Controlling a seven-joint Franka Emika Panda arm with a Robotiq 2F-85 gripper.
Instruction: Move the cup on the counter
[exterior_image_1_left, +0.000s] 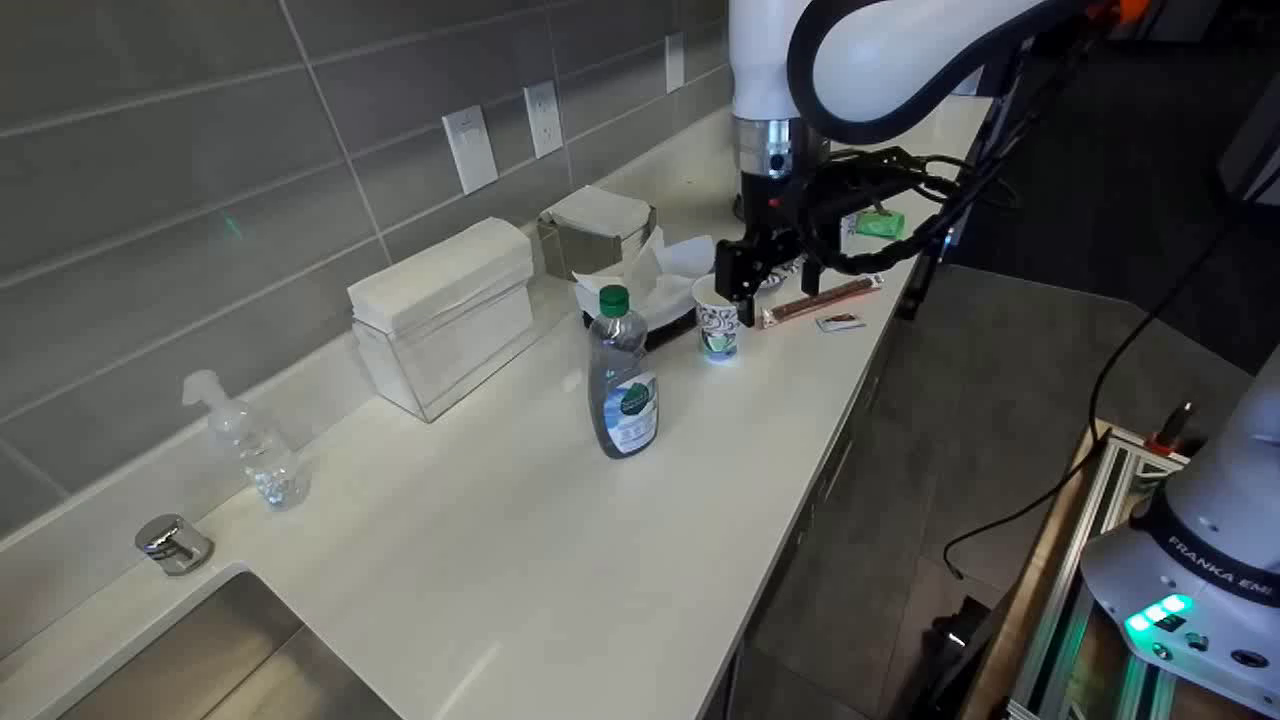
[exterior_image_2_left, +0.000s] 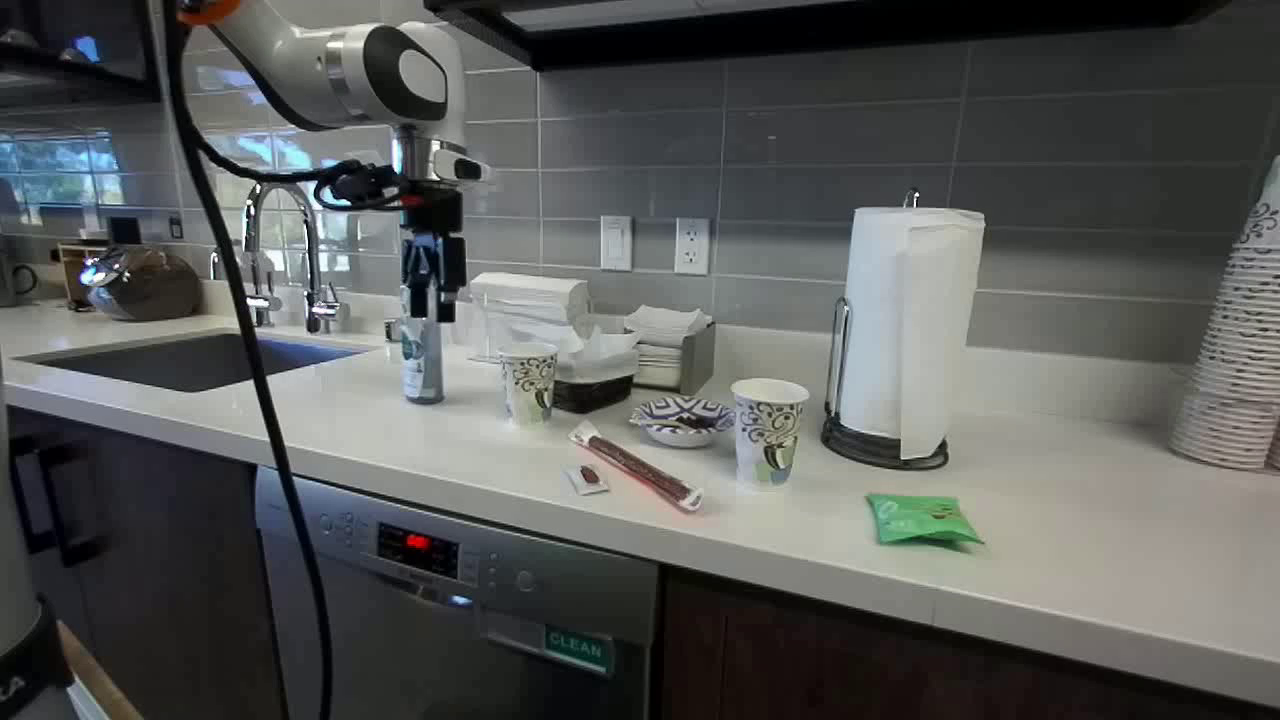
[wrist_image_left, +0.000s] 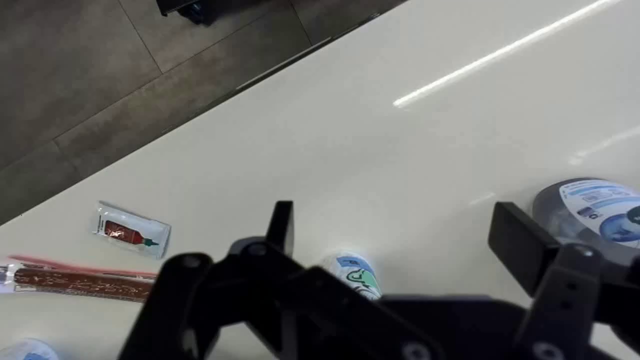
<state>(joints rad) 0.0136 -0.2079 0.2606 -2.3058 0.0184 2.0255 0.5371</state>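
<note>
- The white paper cup (exterior_image_1_left: 718, 338) with the teal-green mark, judged to be the one meant, stands upright on the counter (exterior_image_1_left: 520, 560) between the dish soap bottle (exterior_image_1_left: 618, 370) and the wrapped meat stick (exterior_image_1_left: 822, 302).
- A second paper cup (exterior_image_2_left: 768, 433) stands well apart, near the paper towel roll (exterior_image_2_left: 905, 335) and farther from the tool (wrist_image_left: 397, 230).
- The tool grips nothing; the wrist view shows its jaws spread wide.
- In that view the white paper cup shows in the gap between the fingers, off-centre toward the picture's left finger, its upper part hidden by the linkage. The dish soap bottle shows just past the other finger.
- In an exterior view the tool (exterior_image_2_left: 433, 314) hangs in line with the dish soap bottle, the white paper cup lower and to the picture's right.
- In an exterior view one finger of the tool (exterior_image_1_left: 780, 303) crosses the cup's rim, most of the cup showing toward the tiled wall (exterior_image_1_left: 160, 130).
- Taken together, the cup seems to lie below the tool, off to the side away from the bottle and probably a little wallward.
- Its long axis is vertical, nearly parallel to the down-pointing tool, so a centring shift, then a straight descent, should serve without tilting.
- Fingertip height above the rim cannot be told; an off-centre descent could tip or crush the cup.
</note>
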